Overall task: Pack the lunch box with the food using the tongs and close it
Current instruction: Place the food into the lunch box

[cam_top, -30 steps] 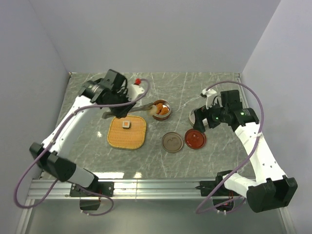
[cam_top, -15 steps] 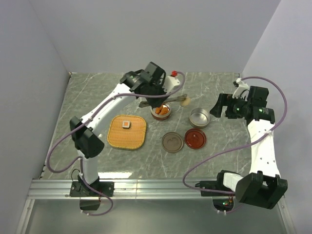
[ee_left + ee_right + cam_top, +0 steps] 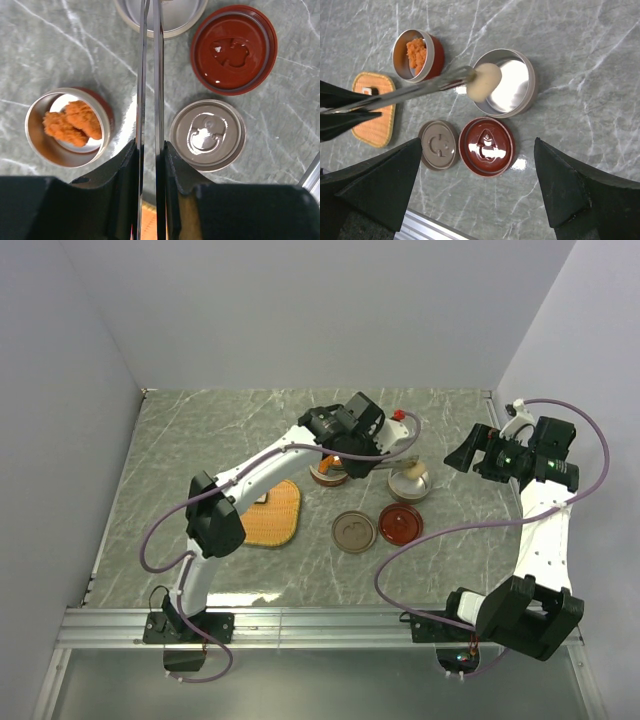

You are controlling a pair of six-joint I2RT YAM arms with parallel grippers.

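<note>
Nearest, a grey metal round lid (image 3: 207, 135) with an embossed top and a glossy red round lid (image 3: 233, 50) lie flat on the marbled grey worktop (image 3: 60, 45). Beside them the orange-yellow woven square tray (image 3: 372, 112) bears a small white brown-topped square (image 3: 369, 91). Beyond, my left gripper (image 3: 149, 150) is clamped on slender silver tongs (image 3: 158, 75). My right-wrist view shows them pinching a smooth pale beige ball (image 3: 484, 81) over an empty shiny steel tin (image 3: 517, 85). A second steel tin (image 3: 37, 145) holds crumbed orange nuggets (image 3: 70, 125). My right gripper (image 3: 462, 454) stands wide apart, holding nothing.
</note>
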